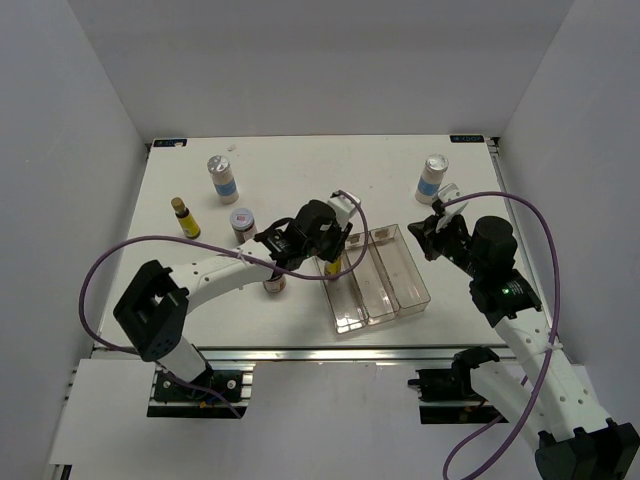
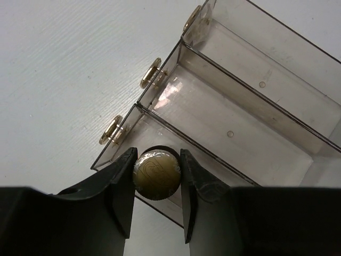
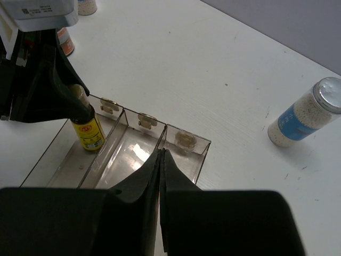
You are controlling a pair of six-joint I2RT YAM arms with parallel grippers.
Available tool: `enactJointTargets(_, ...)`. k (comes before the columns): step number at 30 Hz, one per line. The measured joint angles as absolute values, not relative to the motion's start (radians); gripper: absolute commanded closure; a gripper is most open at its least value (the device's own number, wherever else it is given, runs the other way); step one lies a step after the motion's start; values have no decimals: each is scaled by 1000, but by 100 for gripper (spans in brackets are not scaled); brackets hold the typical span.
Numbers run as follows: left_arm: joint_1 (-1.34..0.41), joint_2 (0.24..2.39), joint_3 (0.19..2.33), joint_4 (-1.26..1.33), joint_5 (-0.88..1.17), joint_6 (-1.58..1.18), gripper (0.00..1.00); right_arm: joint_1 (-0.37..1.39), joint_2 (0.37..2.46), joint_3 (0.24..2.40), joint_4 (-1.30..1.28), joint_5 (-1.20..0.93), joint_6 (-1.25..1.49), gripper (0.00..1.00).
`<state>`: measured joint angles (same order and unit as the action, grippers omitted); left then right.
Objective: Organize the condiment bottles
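My left gripper (image 1: 330, 256) is shut on the gold cap (image 2: 156, 173) of a thin yellow bottle (image 3: 88, 129) and holds it upright in the far end of the left slot of the clear tray (image 1: 400, 292). My right gripper (image 3: 161, 156) is shut and empty, above the tray's right side. A second yellow bottle (image 1: 184, 216) stands at the left. One white bottle (image 1: 222, 178) stands at the back left and another (image 1: 433, 177) at the back right. One brown jar (image 1: 242, 222) is behind my left arm, and another (image 1: 274, 284) is partly hidden under it.
The tray's middle slot (image 2: 224, 125) and right slot (image 2: 272, 69) hold nothing. White walls close in the table on the left, back and right. A purple cable loops off each arm.
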<state>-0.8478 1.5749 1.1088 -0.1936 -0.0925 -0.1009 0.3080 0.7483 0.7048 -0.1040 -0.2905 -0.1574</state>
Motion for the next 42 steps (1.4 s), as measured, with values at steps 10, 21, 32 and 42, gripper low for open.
enactJointTargets(10, -901, 1574, 1098, -176, -150, -83, 15, 308, 748, 705, -104, -291, -157, 95)
enactJointTargets(21, -899, 1307, 1073, -194, -315, -125, 24, 308, 748, 705, -104, -295, -157, 93)
enactJointTargets(32, -504, 1053, 1039, -276, -491, -311, 58, 308, 748, 705, -104, -303, -157, 91)
enactJointTargets(42, -113, 1213, 1009, -455, -541, -408, 8, 308, 748, 705, -104, -313, -157, 90)
